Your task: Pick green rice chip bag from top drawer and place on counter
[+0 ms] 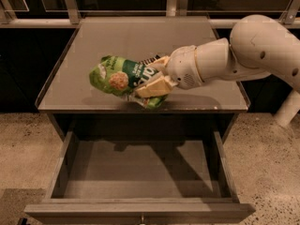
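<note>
The green rice chip bag [119, 76] is held in the air just above the front part of the counter [93, 46], its free end pointing left. My gripper [152, 78] comes in from the right on the white arm and is shut on the bag's right end. Below, the top drawer [140, 170] stands pulled out, with its flat grey bottom bare. The arm and bag hide the middle right of the counter.
A small black ribbed bar [151, 60] peeks out behind the bag on the counter. Metal rails and window frames [70, 3] run along the counter's far edge. Speckled floor [23, 144] lies on both sides of the drawer.
</note>
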Motion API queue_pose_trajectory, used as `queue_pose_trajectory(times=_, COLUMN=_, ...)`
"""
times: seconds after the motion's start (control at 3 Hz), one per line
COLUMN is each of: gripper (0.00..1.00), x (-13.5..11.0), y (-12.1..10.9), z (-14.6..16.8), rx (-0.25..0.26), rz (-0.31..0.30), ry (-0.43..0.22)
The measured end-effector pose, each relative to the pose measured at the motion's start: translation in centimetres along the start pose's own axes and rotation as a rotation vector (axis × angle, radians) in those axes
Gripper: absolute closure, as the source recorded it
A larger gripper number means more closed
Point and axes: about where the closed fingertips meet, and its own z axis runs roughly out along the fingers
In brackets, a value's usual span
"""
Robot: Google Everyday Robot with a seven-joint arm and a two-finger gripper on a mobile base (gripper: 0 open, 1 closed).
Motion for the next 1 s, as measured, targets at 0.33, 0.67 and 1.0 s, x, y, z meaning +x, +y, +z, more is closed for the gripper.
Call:
queue_pose_trajectory(times=0.33, gripper=1.00, x=0.37, y=-2.71, z=1.32, rx=0.006, rz=0.027, ry=0.005)
queue_pose_trajectory(times=0.67, gripper=0.81, x=0.24, y=-2.79, z=1.42, rx=0.005, rz=0.026, ry=0.004)
queue_pose_trajectory(times=1.0, gripper=0.58, x=0.24, y=-2.79, z=1.42, rx=0.005, rz=0.026, ry=0.004)
